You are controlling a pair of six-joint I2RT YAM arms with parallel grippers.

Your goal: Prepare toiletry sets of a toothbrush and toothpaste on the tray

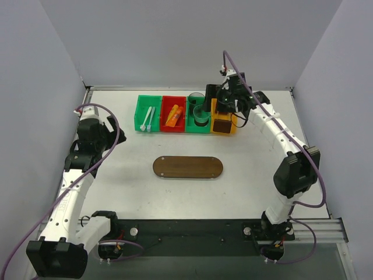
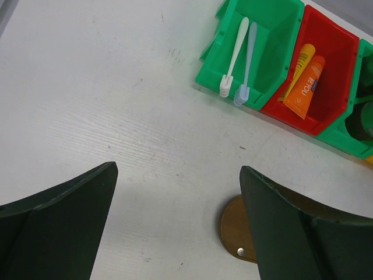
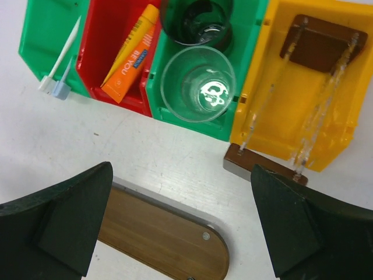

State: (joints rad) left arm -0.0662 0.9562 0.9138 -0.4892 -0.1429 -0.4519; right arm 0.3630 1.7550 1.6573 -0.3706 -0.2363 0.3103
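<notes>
1. At the table's left side, the left gripper (image 2: 178, 169) hovers over the tabletop, jaws spread wide, gripping nothing.
2. Both toothbrushes (image 2: 236, 55) lie side by side in the leftmost green bin (image 1: 140, 105).
3. Beside it, the red bin (image 1: 166, 105) holds the orange toothpaste (image 2: 306, 87) and the yellow toothpaste (image 2: 300, 58), overlapping.
4. Nearer the arms, the tray (image 1: 187, 167) lies flat, well apart from the bins.
5. Rightward, a second green bin (image 3: 253, 52) holds a clear cup (image 3: 198, 84) and a dark cup (image 3: 195, 20); a yellow bin (image 3: 274, 87) follows.
6. Above these, the right gripper (image 3: 180, 169) hangs wide apart, gripping nothing.

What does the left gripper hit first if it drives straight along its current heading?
Likely bare table: the left gripper aims short of the green bin, beside the tray; depth unclear.
</notes>
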